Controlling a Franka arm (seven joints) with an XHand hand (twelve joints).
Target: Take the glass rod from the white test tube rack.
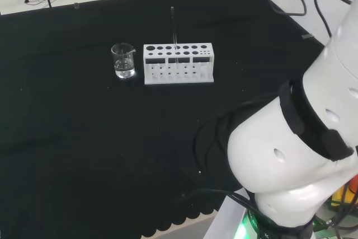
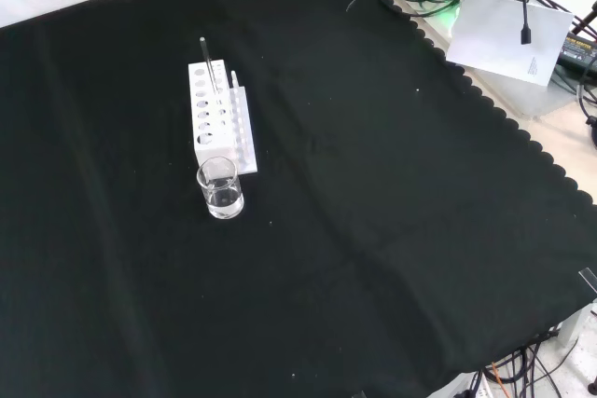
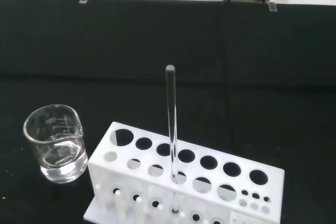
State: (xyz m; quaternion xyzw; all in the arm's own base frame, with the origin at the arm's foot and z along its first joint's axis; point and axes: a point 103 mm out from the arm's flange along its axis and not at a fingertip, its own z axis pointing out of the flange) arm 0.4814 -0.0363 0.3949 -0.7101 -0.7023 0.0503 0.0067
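Observation:
A white test tube rack (image 1: 178, 64) stands on the black cloth in the head view, with two rows of round holes along its top. A clear glass rod (image 1: 174, 32) stands upright in one of its middle holes and rises well above it. In the front view the rack (image 2: 221, 116) lies left of centre, the rod (image 2: 211, 67) leaning slightly out of its far end. The wrist view has the rack (image 3: 184, 182) close, with the rod (image 3: 171, 129) standing in a front-row hole.
A small clear glass beaker (image 1: 123, 60) with a little clear liquid stands just left of the rack in the head view; in the front view the beaker (image 2: 220, 187) is just in front of the rack. The arm's white links (image 1: 302, 155) stand at the head view's right.

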